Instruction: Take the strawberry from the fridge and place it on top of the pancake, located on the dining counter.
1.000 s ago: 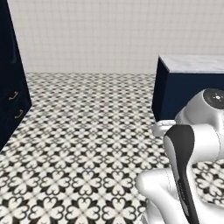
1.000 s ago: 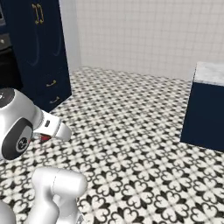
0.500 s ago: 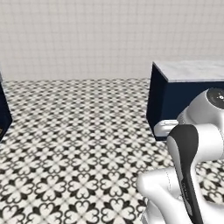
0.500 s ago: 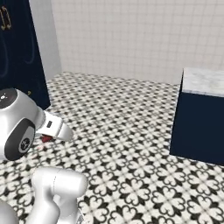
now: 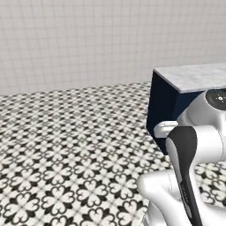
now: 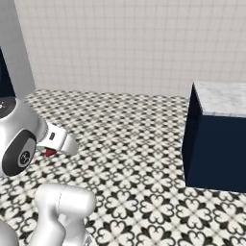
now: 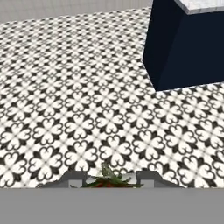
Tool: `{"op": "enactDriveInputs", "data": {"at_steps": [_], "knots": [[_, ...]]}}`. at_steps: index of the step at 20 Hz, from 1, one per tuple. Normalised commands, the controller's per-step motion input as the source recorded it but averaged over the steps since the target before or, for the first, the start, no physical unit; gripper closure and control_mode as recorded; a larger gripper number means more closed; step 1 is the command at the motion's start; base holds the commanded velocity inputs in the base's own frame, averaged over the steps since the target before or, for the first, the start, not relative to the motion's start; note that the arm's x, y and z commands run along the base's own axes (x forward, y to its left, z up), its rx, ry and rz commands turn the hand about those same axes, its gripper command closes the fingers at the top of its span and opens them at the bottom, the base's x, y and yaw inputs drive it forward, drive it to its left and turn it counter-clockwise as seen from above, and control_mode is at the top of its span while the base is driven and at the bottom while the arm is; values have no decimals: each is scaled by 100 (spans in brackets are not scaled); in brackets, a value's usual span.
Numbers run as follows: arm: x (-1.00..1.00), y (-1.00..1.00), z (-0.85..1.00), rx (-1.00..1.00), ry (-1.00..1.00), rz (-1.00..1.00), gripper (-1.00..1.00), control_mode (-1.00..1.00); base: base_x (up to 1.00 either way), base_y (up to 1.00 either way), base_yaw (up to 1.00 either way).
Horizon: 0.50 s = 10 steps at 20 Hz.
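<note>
Gripping the tiny bright red strawberry (image 7: 106, 181) between narrowly closed fingers, the hand (image 7: 107, 180) is hanging over the black-and-white patterned floor (image 5: 66, 145). Ahead and to its right, well apart, the white-grey marble worktop (image 6: 223, 98) on its navy base is waiting.

We look from behind the arm, left and right, forward and down | both share the patterned floor (image 5: 66, 145), tiled wall (image 6: 120, 43), worktop (image 5: 194, 76) end | hand view looks down on the floor.
</note>
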Motion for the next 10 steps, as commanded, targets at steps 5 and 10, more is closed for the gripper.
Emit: {"op": "enactDriveInputs", "data": {"at_steps": [5,10], "knots": [[0,0,0,0,0,0,100,100,90,27,-18],[0,0,0,0,0,0,100,100,62,12,-40]]}}
